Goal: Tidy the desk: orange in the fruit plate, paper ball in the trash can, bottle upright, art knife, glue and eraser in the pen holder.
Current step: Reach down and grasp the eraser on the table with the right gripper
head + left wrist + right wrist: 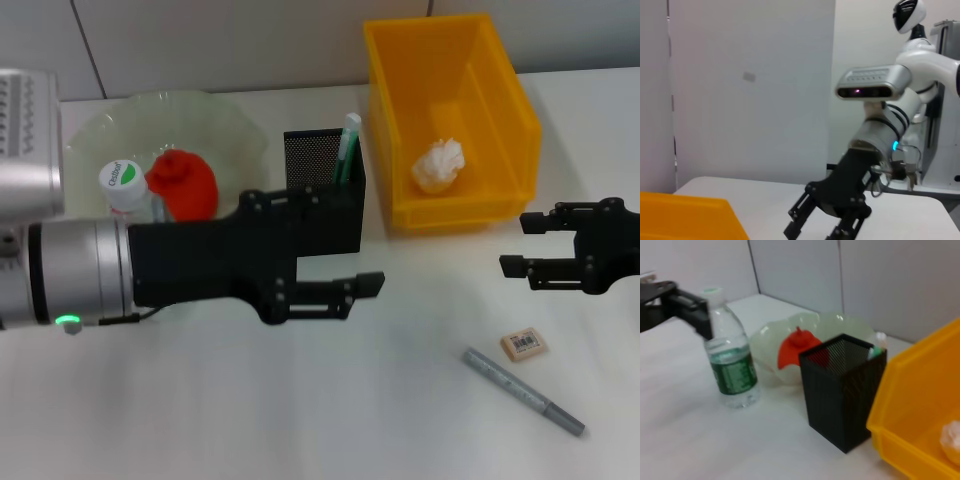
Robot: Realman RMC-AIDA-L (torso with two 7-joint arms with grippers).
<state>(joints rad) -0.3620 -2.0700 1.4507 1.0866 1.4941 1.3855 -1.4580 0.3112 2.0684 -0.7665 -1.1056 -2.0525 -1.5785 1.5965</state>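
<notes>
White desk surface is noted against grey wall panels, with the pen holder taken as landmark: the orange sits in the fruit plate to its left, the bottle stands upright beside it, the paper ball lies in the trash can to its right, so those steps are judged done. Eraser and art knife lie flat well right and nearer, the knife's long axis running diagonally, near end farther right. Left gripper, open and empty, hovers just in front of the holder; right gripper, open and empty, is poised above the eraser.

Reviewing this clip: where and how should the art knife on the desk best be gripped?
Probably mid-body, from straight above, fingers closing across its width. The art knife lies flat and slanted on the desk, thin and long, with the eraser close beside it. The open right gripper is the nearer one.
</notes>
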